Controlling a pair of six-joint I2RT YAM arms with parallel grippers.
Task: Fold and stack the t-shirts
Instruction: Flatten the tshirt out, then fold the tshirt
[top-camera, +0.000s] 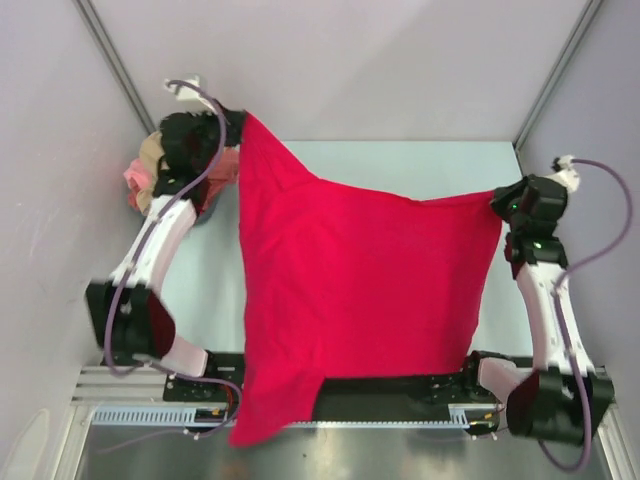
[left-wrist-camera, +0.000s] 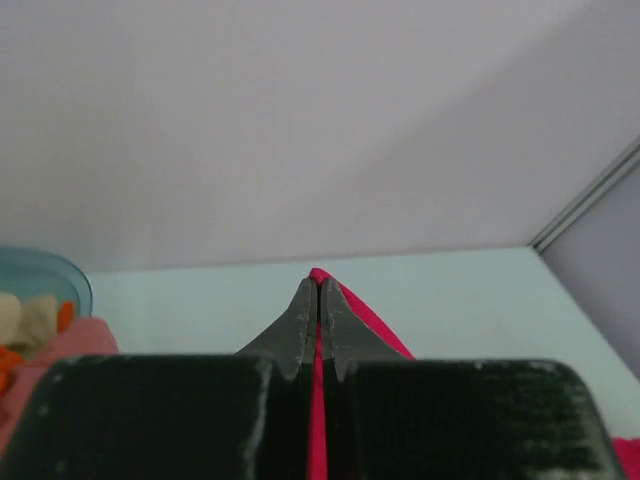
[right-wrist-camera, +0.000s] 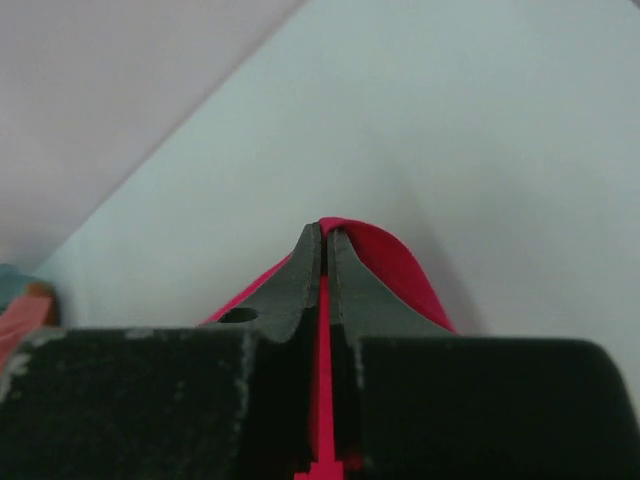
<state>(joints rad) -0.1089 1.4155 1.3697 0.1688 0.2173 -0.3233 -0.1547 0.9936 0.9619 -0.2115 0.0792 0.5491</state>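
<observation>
A crimson-red t-shirt (top-camera: 350, 290) hangs spread in the air between both arms, its lower corner drooping past the table's near edge. My left gripper (top-camera: 240, 128) is shut on its far-left corner; in the left wrist view the red cloth (left-wrist-camera: 318, 400) runs between the closed fingers (left-wrist-camera: 298, 330) of the left gripper (left-wrist-camera: 319, 282). My right gripper (top-camera: 500, 200) is shut on the right corner, and the right wrist view shows red cloth (right-wrist-camera: 400, 270) pinched by the right gripper (right-wrist-camera: 325, 228). Beige and pink t-shirts (top-camera: 145, 170) sit piled at the far left, also seen as pink cloth (left-wrist-camera: 70, 345).
A light-blue round tub (left-wrist-camera: 40, 275) holds the pile at the far left. The pale table (top-camera: 420, 165) is walled by white panels with metal corner posts (top-camera: 110, 50). The arm bases and rail (top-camera: 400, 395) line the near edge.
</observation>
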